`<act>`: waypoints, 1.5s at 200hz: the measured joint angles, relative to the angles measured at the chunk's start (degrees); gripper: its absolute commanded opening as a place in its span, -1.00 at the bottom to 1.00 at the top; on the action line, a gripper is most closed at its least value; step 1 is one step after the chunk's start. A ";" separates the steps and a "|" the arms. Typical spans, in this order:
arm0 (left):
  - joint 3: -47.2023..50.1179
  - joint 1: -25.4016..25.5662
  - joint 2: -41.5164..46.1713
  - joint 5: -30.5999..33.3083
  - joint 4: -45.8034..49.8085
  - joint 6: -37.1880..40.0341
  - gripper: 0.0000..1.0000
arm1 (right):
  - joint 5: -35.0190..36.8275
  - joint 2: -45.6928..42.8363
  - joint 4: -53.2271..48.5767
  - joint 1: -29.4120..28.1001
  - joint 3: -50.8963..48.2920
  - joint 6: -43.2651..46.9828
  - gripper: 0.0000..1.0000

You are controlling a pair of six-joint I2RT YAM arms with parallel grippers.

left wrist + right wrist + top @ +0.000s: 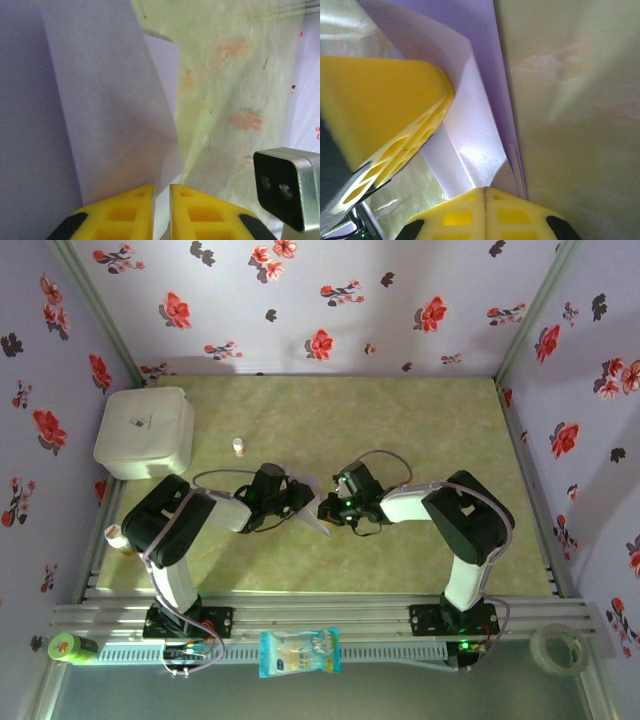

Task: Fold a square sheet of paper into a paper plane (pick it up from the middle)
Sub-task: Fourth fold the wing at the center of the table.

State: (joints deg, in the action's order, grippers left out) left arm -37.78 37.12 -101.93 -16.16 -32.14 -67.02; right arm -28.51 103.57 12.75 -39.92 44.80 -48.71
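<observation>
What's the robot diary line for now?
right gripper: shut on paper | left gripper: touching paper, grip unclear | paper: folded, between grippers

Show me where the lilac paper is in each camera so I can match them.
Top external: the lilac paper is at the picture's centre, mid-table.
Left wrist: it covers the left and centre, above the left gripper.
Right wrist: it runs from top centre down into the shut right gripper.
Shared landmark: the mottled green tabletop, right of the paper in both wrist views.
</observation>
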 measured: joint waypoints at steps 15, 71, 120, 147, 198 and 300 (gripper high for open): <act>0.00 0.13 2.29 0.00 2.27 1.14 -0.74 | -0.11 -0.02 0.48 0.24 -0.26 0.00 -0.91; -2.29 2.82 6.40 -0.59 12.07 6.05 -0.80 | -0.48 -0.04 0.90 0.68 -0.57 0.02 -0.92; -5.29 3.32 2.64 -0.79 15.45 7.65 -0.82 | -0.59 -0.07 0.94 0.72 -0.66 0.02 -0.93; -7.02 3.26 0.94 0.52 17.64 7.87 -0.82 | -0.87 -0.07 0.96 0.90 -0.76 0.04 -0.94; -9.42 2.62 -0.55 2.25 22.21 9.38 -0.82 | -0.81 -0.15 0.85 0.92 -0.85 0.94 -0.99; -13.03 -0.94 -2.23 0.83 26.36 12.31 -0.82 | 0.04 -0.81 1.18 0.94 -1.73 2.67 -1.00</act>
State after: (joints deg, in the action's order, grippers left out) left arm -50.81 36.18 -104.16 -15.33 -5.78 -54.72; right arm -28.47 102.76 13.93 -38.98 43.07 -46.04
